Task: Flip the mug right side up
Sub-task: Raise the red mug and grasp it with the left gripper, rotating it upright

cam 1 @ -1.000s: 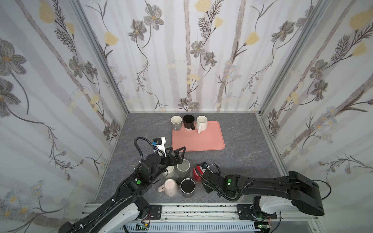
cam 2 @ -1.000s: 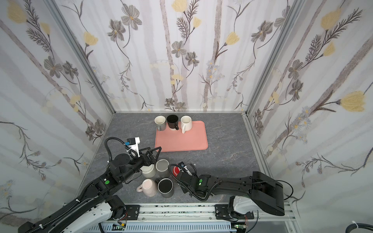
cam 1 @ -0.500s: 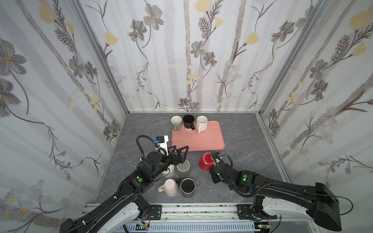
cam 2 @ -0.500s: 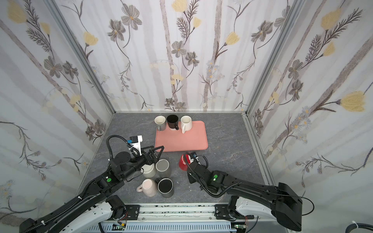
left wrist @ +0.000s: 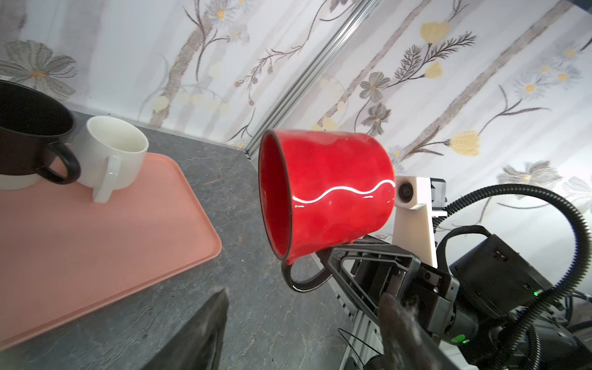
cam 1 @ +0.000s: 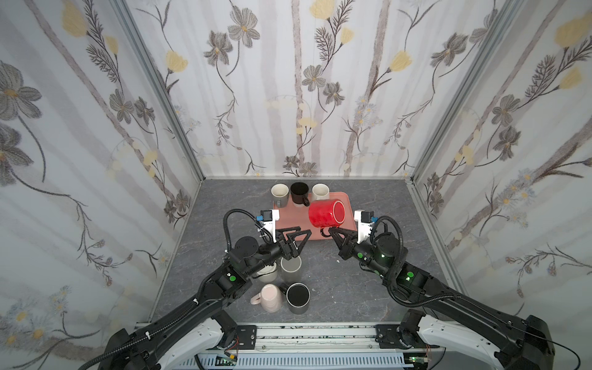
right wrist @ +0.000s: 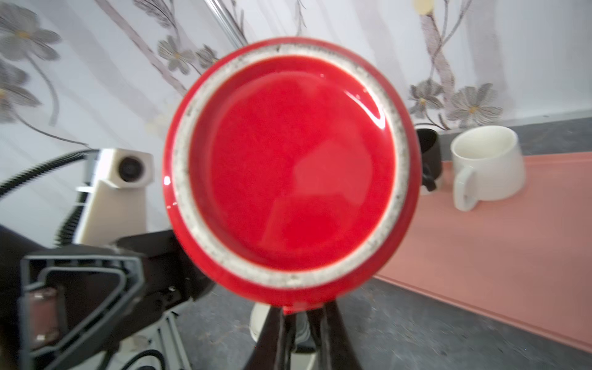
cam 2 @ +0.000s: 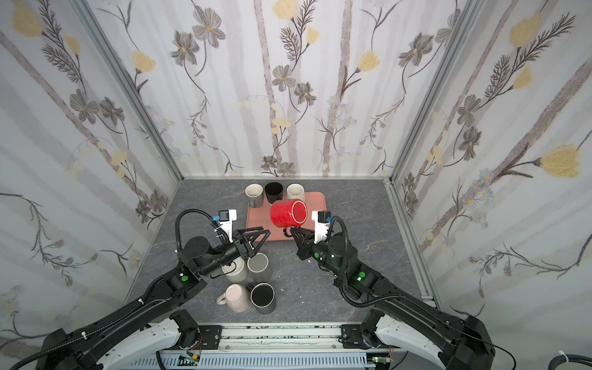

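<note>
Change noted: red glazed ceramic mug (cam 1: 326, 213) is no longer down by the front cluster of four mugs (cam 1: 291, 268). It is now airborne over the near edge of the flat pink plastic tray (cam 1: 296, 219), touching nothing but the tool.

R gripper (cam 1: 331, 228) is clenched on its dark handle, which hangs downward. Mug lies horizontal, base toward R wrist cam, mouth away.

L gripper (cam 1: 304, 230) has narrowed from full spread; jaws are apart w/ nothing between them, near the mug, no contact.

Assessment: approx. halfway through the flip. Further quarter-turn req'd, then set-down, prob. on tray.
</note>
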You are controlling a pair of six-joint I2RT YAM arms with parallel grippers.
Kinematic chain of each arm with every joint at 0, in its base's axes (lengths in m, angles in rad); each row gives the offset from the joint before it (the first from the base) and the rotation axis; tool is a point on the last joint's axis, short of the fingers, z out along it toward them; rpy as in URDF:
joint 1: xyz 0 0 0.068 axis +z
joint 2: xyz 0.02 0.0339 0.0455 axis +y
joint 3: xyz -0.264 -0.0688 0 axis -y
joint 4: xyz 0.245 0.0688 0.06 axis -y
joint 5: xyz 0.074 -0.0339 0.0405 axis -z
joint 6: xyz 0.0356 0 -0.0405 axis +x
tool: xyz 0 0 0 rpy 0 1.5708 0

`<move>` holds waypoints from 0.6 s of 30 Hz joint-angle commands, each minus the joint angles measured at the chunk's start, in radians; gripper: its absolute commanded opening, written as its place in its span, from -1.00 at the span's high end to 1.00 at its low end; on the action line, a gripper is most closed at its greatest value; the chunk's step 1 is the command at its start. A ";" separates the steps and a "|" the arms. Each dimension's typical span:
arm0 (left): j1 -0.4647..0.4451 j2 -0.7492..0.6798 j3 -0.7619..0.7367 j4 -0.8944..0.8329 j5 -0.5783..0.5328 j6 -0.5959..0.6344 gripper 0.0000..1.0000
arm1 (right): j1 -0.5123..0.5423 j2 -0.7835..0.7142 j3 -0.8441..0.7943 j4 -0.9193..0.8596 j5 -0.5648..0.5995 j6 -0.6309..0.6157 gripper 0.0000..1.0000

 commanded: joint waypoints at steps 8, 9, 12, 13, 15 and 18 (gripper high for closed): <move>-0.056 0.021 0.008 0.194 0.044 0.005 -0.06 | 0.004 0.070 -0.014 0.502 -0.190 0.170 1.00; -0.056 0.020 0.010 0.198 0.037 0.007 -0.01 | 0.005 0.074 -0.016 0.512 -0.196 0.179 1.00; -0.056 0.019 0.012 0.213 0.030 0.014 0.12 | 0.017 0.083 -0.020 0.538 -0.214 0.194 1.00; -0.056 0.019 0.013 0.216 0.025 0.017 0.14 | 0.024 0.087 -0.021 0.536 -0.216 0.196 1.00; -0.056 0.015 0.018 0.220 0.019 0.027 0.17 | 0.034 0.092 -0.028 0.543 -0.219 0.199 1.00; -0.057 0.006 0.021 0.235 0.016 0.040 0.27 | 0.046 0.103 -0.040 0.565 -0.230 0.216 1.00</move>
